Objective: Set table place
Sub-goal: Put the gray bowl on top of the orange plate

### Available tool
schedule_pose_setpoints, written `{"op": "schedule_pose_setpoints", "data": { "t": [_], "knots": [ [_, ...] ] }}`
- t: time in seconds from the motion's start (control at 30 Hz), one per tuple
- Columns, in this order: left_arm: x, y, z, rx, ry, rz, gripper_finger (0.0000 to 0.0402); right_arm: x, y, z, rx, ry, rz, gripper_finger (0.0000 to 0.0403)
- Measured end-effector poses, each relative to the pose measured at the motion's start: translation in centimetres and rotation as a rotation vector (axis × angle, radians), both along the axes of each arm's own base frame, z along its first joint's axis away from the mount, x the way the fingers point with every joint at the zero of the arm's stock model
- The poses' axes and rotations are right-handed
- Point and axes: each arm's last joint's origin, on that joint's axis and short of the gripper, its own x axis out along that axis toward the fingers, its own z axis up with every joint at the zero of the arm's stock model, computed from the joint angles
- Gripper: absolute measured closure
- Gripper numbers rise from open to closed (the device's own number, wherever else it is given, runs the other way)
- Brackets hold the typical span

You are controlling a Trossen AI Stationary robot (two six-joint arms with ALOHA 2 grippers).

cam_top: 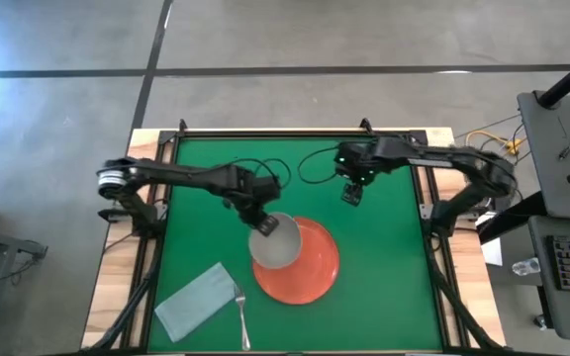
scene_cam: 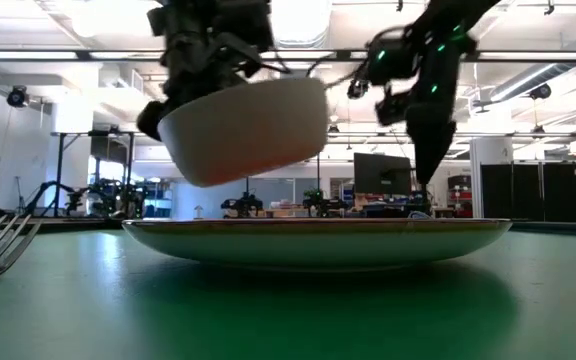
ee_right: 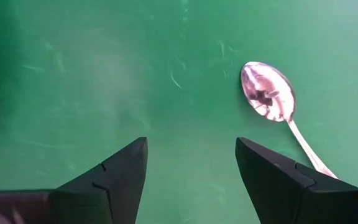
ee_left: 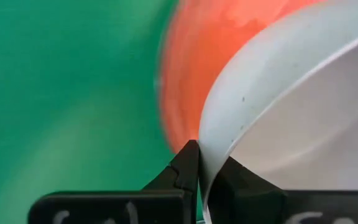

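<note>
Two arms matter here: our left gripper (cam_top: 263, 227) pinches the grey bowl (cam_top: 276, 241) by its rim, fingers closed on it, held tilted above the orange-red plate's (cam_top: 310, 272) left part; our right gripper (cam_top: 351, 194), jaws wide and empty, hovers right of the plate, the spoon (ee_right: 271, 96) just ahead

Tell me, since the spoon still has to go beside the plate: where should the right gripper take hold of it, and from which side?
Probably the handle, from straight above. The spoon lies flat on the table, bowl facing up. That rounded bowl would likely slip, while the thin handle gives two narrow edges for the fingers to straddle. The right gripper hangs open above the table, just beside the spoon.
</note>
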Motion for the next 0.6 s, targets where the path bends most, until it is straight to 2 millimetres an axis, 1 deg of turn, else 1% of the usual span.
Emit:
{"op": "schedule_pose_setpoints", "data": {
  "t": [0.17,0.3,0.4,0.6],
  "knots": [
    [2.8,-1.1,-0.4,0.0,0.007,-0.026,0.0402,-3.0,1.3,1.8,-0.021,-0.115,-0.095,0.0165],
    [4.2,-1.3,-0.5,0.001,0.003,-0.027,0.0402,-5.1,2.2,1.9,-0.013,-0.161,-0.176,0.0165],
    [4.8,-1.3,-0.6,0.001,0.004,-0.027,0.0402,-6.1,2.9,1.4,0.009,-0.178,-0.241,0.0165],
    [4.6,-2.0,-1.2,0.0,0.052,-0.042,0.0402,-7.1,4.4,0.3,0.039,-0.216,-0.293,0.0165]
  ]
}}
